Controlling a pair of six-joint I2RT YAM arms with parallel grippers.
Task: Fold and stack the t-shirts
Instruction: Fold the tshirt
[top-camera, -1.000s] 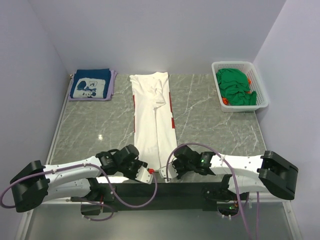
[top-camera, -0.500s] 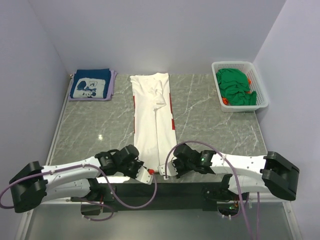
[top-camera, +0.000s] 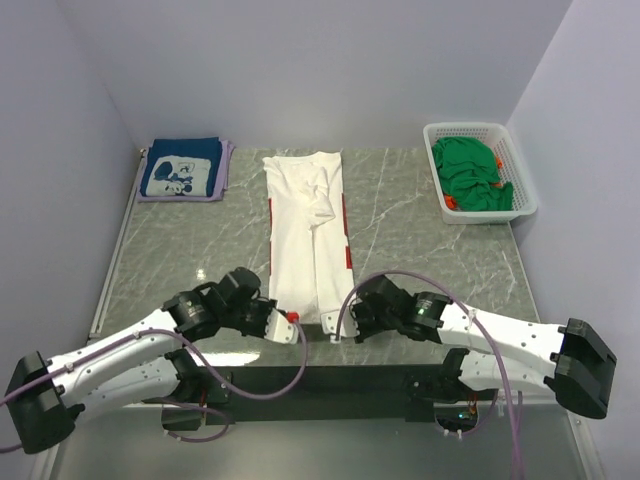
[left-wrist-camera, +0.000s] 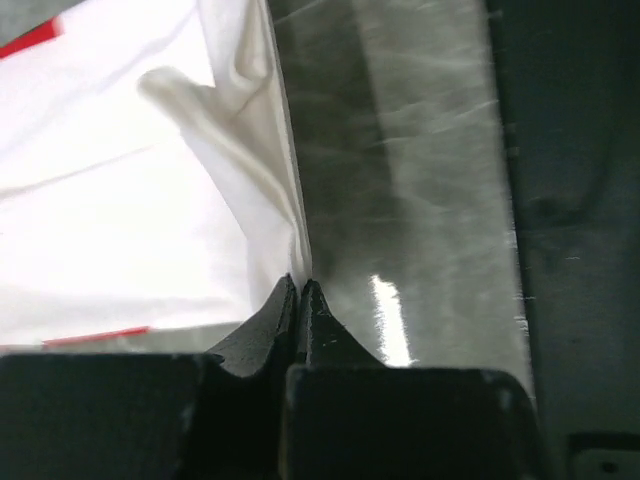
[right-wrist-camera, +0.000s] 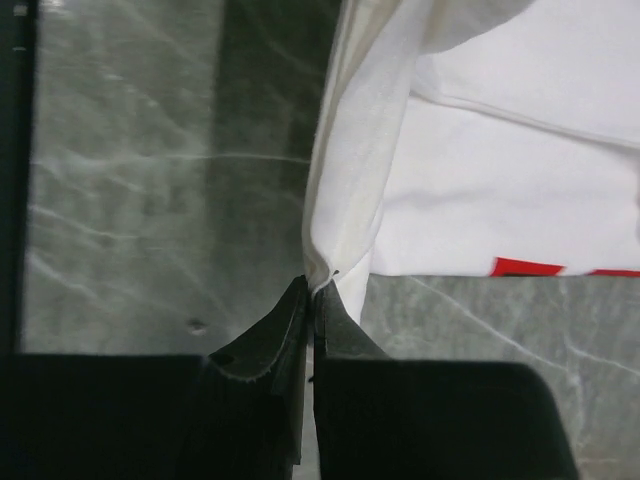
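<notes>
The white t-shirt (top-camera: 305, 235), folded into a long strip with red print at its edges, is lying lengthwise at the middle of the marble table (top-camera: 420, 245). The left gripper (left-wrist-camera: 300, 292) and right gripper (right-wrist-camera: 312, 290) are each pinching a near hem corner, fingers closed on the cloth. The folded navy t-shirt (top-camera: 182, 170) is resting at the far left. The green t-shirts (top-camera: 468, 175) are sitting in the white basket (top-camera: 465, 127).

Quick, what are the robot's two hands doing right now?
Left gripper: shut on the white t-shirt.
Right gripper: shut on the white t-shirt too.
</notes>
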